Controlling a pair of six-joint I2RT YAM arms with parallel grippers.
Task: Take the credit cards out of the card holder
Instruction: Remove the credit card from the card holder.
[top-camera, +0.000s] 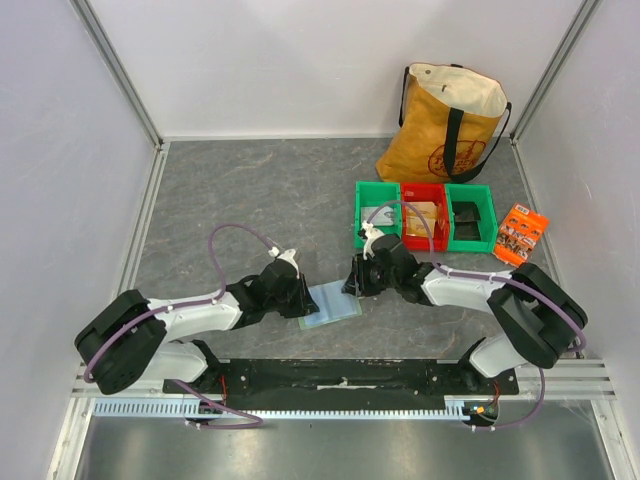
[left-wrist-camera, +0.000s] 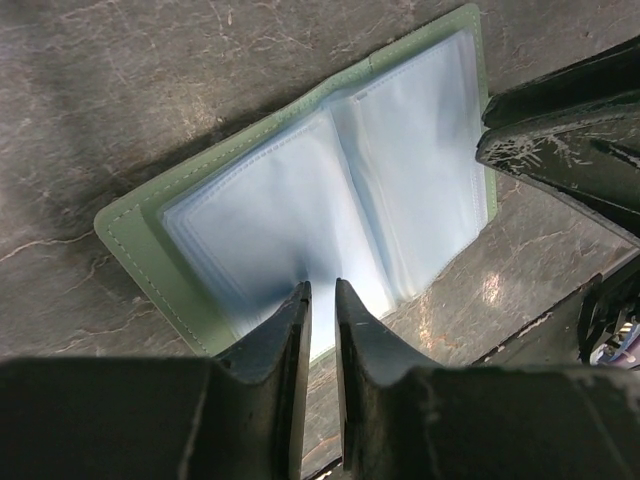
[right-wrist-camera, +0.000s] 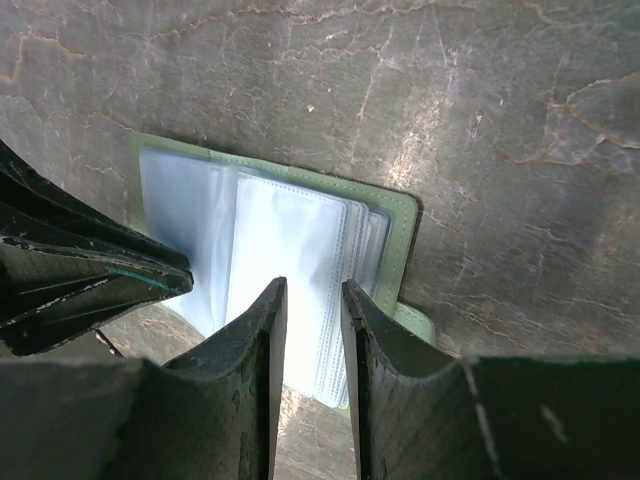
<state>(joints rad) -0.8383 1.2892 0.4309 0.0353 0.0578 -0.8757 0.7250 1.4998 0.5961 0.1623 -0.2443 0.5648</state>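
Note:
The pale-green card holder (top-camera: 331, 303) lies open and flat on the grey table between my two grippers. Its light blue pocket panels face up in the left wrist view (left-wrist-camera: 300, 200) and in the right wrist view (right-wrist-camera: 290, 240), where its small tab (right-wrist-camera: 415, 322) shows at the right edge. No credit card shows in the pockets. My left gripper (top-camera: 304, 300) is at the holder's left edge, jaws a narrow gap apart and empty (left-wrist-camera: 320, 290). My right gripper (top-camera: 352, 284) is at the holder's right edge, jaws slightly apart and empty (right-wrist-camera: 313, 285).
Three small bins stand behind the right arm: green (top-camera: 377, 214), red (top-camera: 424, 216) with flat tan pieces inside, and green (top-camera: 470, 216). A yellow tote bag (top-camera: 446, 125) stands at the back. An orange packet (top-camera: 521, 233) lies at the right.

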